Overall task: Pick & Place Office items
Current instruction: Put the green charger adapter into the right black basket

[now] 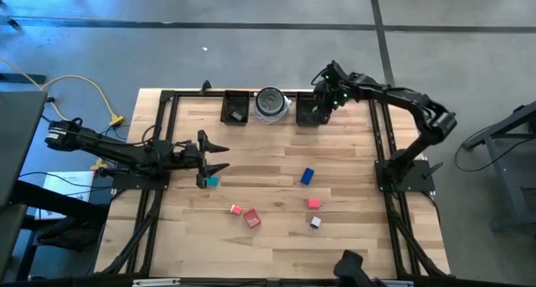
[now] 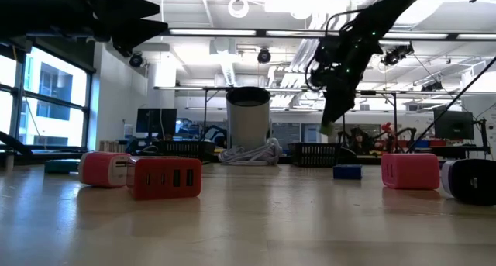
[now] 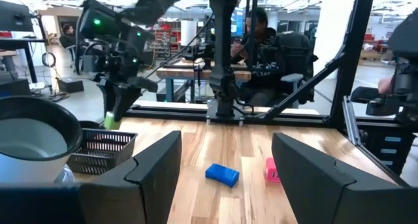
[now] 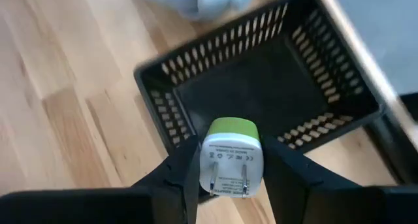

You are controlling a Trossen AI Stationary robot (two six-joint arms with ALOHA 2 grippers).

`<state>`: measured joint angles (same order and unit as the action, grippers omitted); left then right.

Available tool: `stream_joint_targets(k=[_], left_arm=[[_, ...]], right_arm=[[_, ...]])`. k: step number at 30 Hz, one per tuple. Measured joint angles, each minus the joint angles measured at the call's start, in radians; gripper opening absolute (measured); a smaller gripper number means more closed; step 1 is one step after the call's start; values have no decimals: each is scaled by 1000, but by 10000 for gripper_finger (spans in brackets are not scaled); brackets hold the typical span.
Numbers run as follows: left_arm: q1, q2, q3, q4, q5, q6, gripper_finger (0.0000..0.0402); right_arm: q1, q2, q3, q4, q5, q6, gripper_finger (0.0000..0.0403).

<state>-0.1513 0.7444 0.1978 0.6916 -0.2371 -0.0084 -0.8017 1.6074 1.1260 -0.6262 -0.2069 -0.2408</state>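
My right gripper [image 4: 230,155] is shut on a green-white office item [image 4: 230,160] and hangs over the black mesh tray [image 4: 261,87] at the table's far right [image 1: 308,113]. At the table's left side, my left gripper [image 1: 223,157] stands open above the wood, holding nothing. A teal piece [image 1: 212,181] lies just nearside of it. Lying flat on the table are a blue piece [image 1: 307,176], a pink piece [image 1: 313,203], a black-and-white piece [image 1: 316,222], a red piece [image 1: 252,219] and another pink piece [image 1: 236,209]. My right gripper pinches the green-white piece by its two opposite white sides [image 4: 204,165] between its two fingers. The fingers slant down from above. The piece's white pronged face looks back at the wrist and its green end [image 4: 232,127] points down at the tray. It is lifted clear above the tray.
A tall white container with a black rim stands between the right tray and a second black tray [image 1: 235,108] along the far edge. A black frame [image 1: 167,136] rims the table. Bare wood lies between my left gripper and the blue piece. A person sits beyond the table [image 3: 264,41].
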Motion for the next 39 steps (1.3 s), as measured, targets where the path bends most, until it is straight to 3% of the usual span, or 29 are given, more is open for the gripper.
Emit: stream_joint_targets(k=[7, 29, 39], left_arm=[[0, 0, 0, -16, 1, -5, 232], [0, 0, 0, -25, 14, 0, 232], [0, 10, 0, -30, 27, -4, 232]], right_arm=[[1, 36, 72, -60, 19, -38, 120], [36, 38, 78, -80, 25, -126, 120], [42, 147, 78, -85, 24, -135, 120]])
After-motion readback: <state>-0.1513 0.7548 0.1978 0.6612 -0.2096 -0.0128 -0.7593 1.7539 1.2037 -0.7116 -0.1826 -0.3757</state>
